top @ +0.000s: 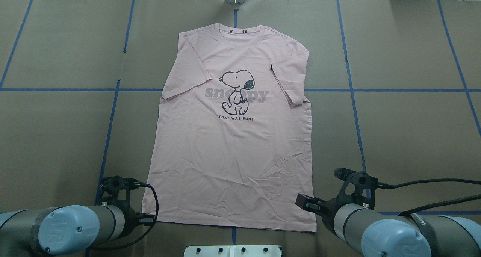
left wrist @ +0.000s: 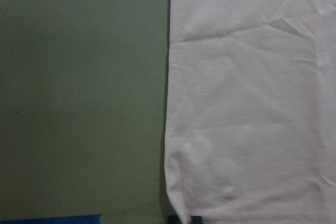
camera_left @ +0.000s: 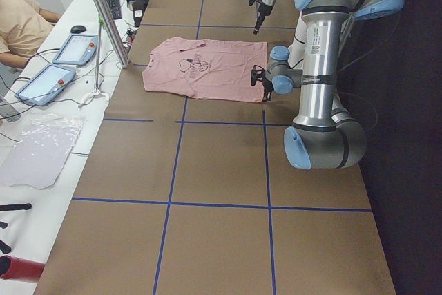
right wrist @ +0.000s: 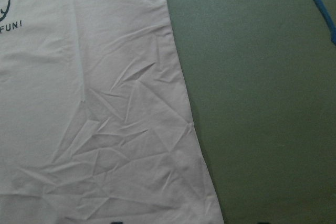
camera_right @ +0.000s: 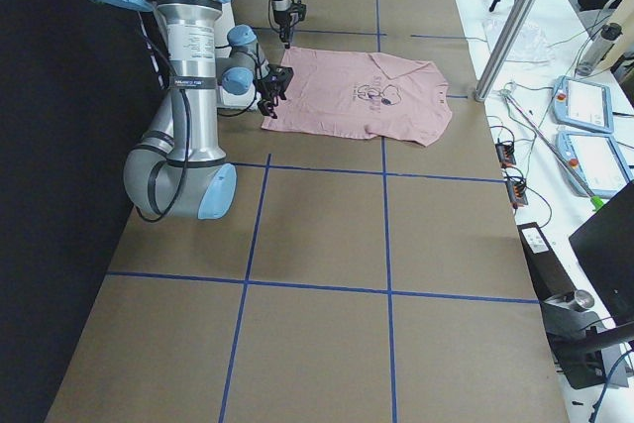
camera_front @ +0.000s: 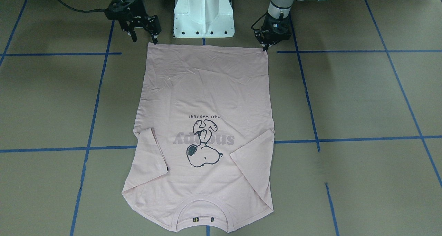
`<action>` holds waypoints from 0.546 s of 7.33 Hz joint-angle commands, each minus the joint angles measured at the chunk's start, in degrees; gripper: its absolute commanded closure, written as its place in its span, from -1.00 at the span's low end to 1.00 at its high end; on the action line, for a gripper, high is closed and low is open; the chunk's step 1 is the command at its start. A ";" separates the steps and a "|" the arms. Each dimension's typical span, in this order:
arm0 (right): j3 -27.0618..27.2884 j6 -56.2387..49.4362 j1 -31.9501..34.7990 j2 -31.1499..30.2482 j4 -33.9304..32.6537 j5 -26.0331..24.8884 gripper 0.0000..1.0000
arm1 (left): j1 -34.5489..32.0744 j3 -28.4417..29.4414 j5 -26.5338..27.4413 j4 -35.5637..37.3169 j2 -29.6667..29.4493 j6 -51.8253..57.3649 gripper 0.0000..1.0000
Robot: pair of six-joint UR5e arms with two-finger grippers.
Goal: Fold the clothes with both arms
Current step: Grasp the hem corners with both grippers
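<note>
Pink Snoopy T-shirt [camera_front: 207,84] laid flat, hem at robot-side edge. Right gripper [camera_front: 144,40] held open, left gripper [camera_front: 265,48] closed, beside hem corners.

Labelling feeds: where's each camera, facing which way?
Front-facing: across the table, facing the robot; right claw, left claw.
Overhead: behind shoulders, looking forward-down; left arm, right arm.
Exterior left: along table from left end; left arm nearest.
Exterior right: along table from right end; right arm nearest.
Left wrist: down onto T-shirt's hem corner; no arm.
Right wrist: down onto its side; no arm.
Overhead and front share the whole T-shirt.
</note>
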 commanded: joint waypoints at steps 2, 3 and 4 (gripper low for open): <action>-1.01 11.57 -4.58 0.35 -4.06 -2.51 -0.33 | -0.01 -0.07 -0.09 0.01 -0.44 0.10 1.00; -1.71 14.85 -5.72 0.52 -6.88 -3.39 -0.26 | -0.01 -0.07 -0.18 0.01 -0.61 0.10 1.00; -3.11 16.71 -6.95 0.79 -6.90 -4.27 -0.26 | -0.01 -0.15 -0.18 0.01 -0.70 0.10 1.00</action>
